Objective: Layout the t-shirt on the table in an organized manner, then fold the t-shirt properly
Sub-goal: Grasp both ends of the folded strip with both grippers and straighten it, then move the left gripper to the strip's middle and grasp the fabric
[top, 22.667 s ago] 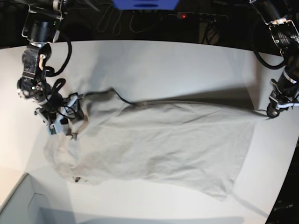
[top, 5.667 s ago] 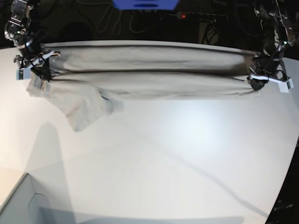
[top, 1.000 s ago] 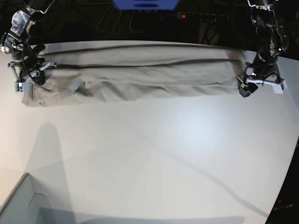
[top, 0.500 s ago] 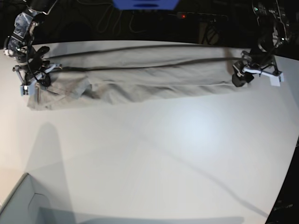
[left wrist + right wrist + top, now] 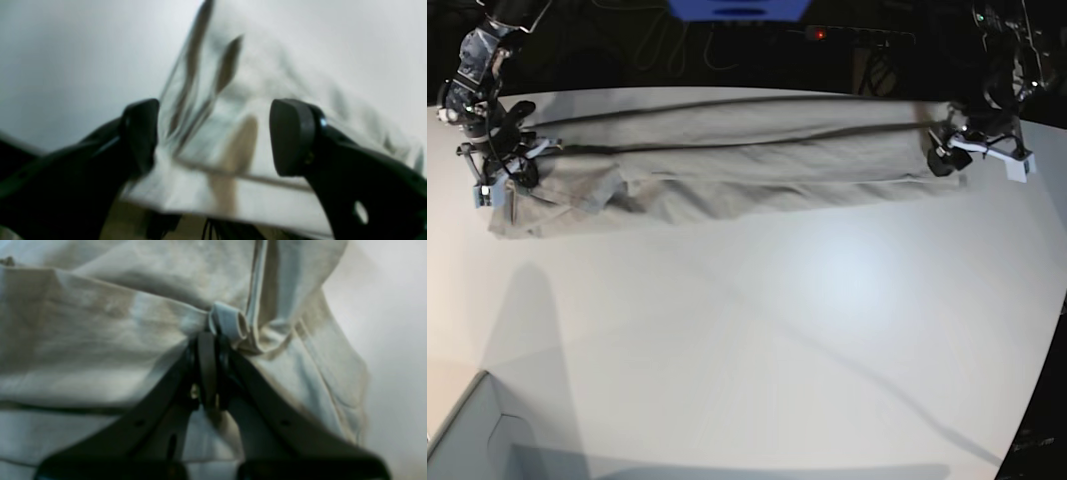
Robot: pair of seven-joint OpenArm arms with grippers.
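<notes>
The light grey-beige t-shirt lies bunched in a long band across the far part of the white table. At its left end in the base view, my right gripper is shut on a rolled fold of the cloth. In the right wrist view the right gripper pinches that fold of the t-shirt tightly. At the band's right end stands my left gripper. In the left wrist view the left gripper is open, its fingers wide apart over the hem of the t-shirt.
The corner of a pale grey box shows at the bottom left. Behind the table's far edge are a blue object, cables and a power strip with a red light. The table edge curves away at the right.
The left gripper has moved toward the far edge at the shirt's right end. The band of cloth has shifted well back and lies more bunched. The right gripper has shut on its fold.
</notes>
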